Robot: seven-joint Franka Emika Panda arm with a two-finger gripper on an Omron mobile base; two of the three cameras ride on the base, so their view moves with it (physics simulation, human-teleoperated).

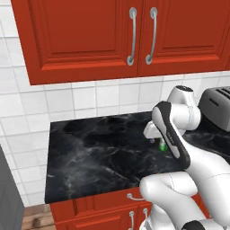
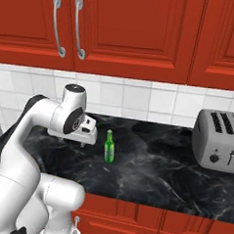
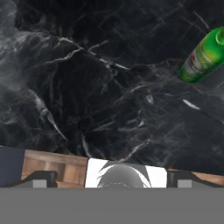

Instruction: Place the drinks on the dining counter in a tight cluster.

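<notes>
The slim green glass bottle (image 2: 109,146) stood upright mid-depth on the black marble-veined table (image 2: 155,165), well left of the silver toaster (image 2: 220,140). The gripper (image 2: 88,139) hovered just beside it, fingers spread, empty.

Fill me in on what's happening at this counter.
The robot's claw hangs open and empty over a black marble counter below red wall cabinets. A slim green bottle stands upright just beside it, not gripped. A toaster sits off to the right. The bottle has not been picked up.
</notes>
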